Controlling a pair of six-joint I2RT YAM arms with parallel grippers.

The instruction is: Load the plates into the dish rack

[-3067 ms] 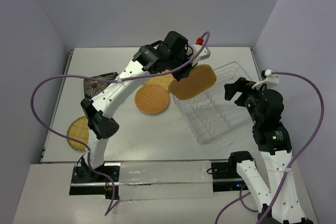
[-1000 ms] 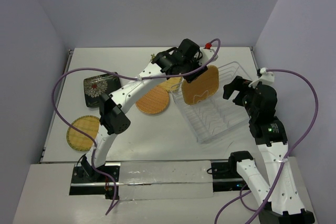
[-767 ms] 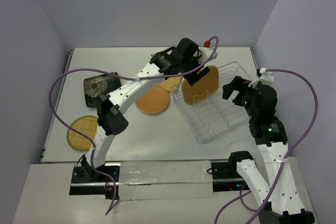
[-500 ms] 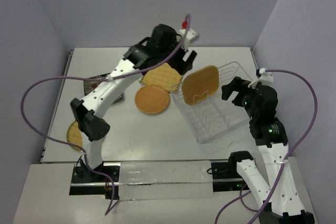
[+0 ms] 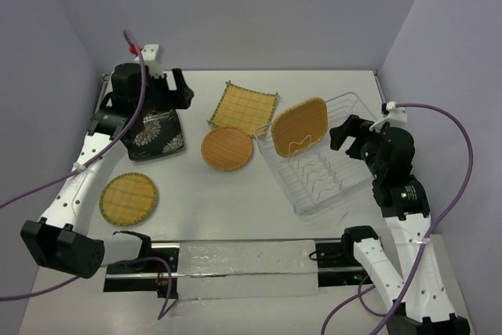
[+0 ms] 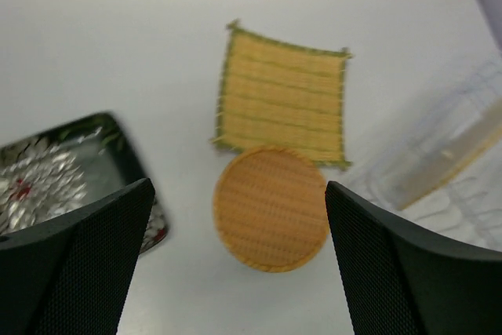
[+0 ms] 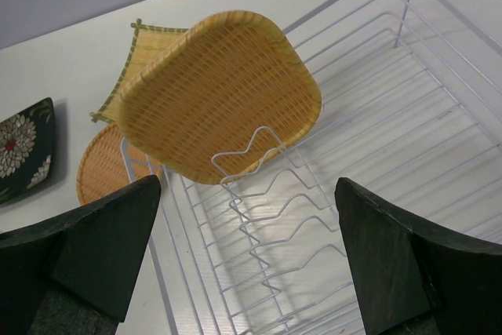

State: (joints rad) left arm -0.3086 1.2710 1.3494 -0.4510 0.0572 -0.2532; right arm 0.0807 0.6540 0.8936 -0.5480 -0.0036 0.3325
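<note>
1 down, 4 to go! The rounded-square plate (image 5: 300, 128) stands tilted among the tines at the far-left end of the dish rack (image 5: 333, 178). Waiting on the tabletop (image 5: 235, 202) are the fringed square plate (image 5: 244, 108), the orange round plate (image 5: 227, 148) just beside the rack, the tan round plate (image 5: 129, 198) at near left, and the dark leaf-pattern plate (image 5: 157, 135). A second ago the left tool (image 6: 238, 194) pinched that plate over the rack. Now it's spread wide, empty, swung off to far left above the dark plate. The right tool (image 7: 247, 186) hovers by the rack, spread wide, empty, barely shifted.
</note>
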